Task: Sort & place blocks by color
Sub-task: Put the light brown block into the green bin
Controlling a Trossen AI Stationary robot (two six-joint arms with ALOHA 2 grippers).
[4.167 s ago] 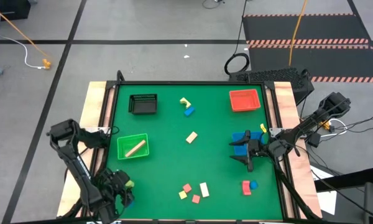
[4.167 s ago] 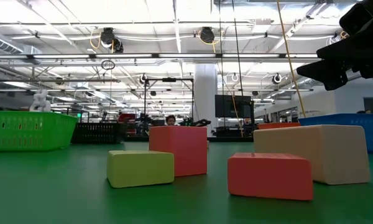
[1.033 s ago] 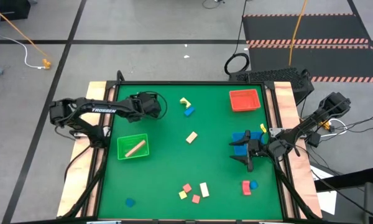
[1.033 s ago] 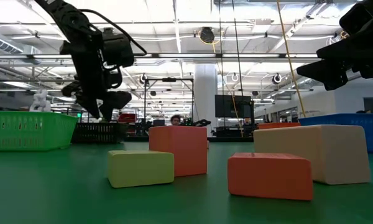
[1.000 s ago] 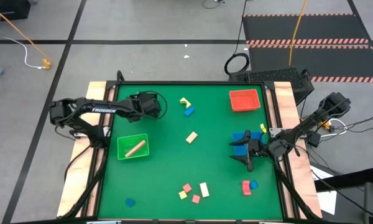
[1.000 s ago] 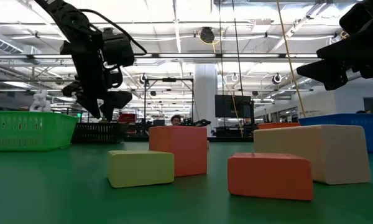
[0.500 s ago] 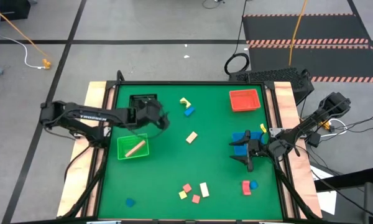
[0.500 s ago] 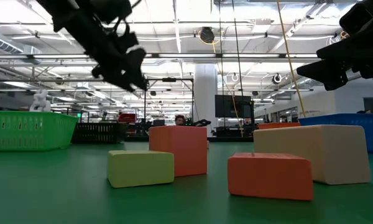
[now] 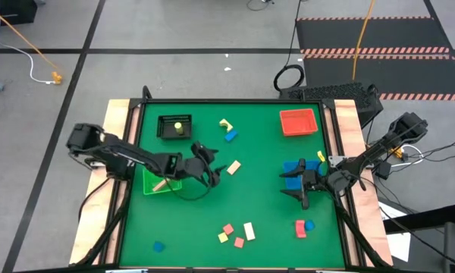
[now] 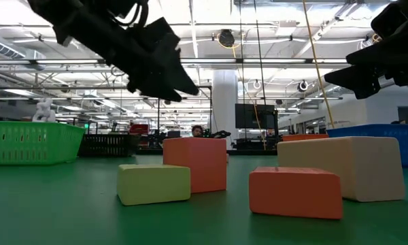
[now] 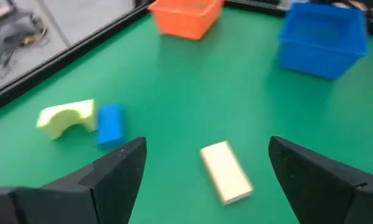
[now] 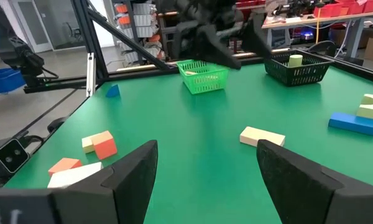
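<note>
My left gripper (image 9: 213,168) (image 11: 206,149) hangs open over the middle of the green table, slanting down. It points at a cream block (image 9: 233,167) (image 11: 225,172) that lies flat just ahead of its fingertips, untouched. A yellow-green arch block (image 11: 66,117) and a blue block (image 11: 110,124) lie beyond it. A yellow-green block (image 9: 177,127) sits in the black bin (image 9: 164,127), and a tan bar is in the green bin (image 9: 171,184). My right gripper (image 9: 290,186) (image 12: 205,152) waits open beside the blue bin (image 9: 293,167).
The red bin (image 9: 298,121) stands at the far right. Pink, yellow-green, red and cream blocks (image 9: 236,234) cluster near the front edge, with a red and a blue block (image 9: 304,226) to their right. A lone blue block (image 9: 158,246) lies at the front left.
My left gripper has left the black bin and swung toward the table's middle and near side, up to the cream block. It has tipped from pointing down to slanting forward, and its fingers have spread wider. A yellow-green block now shows in the black bin.
</note>
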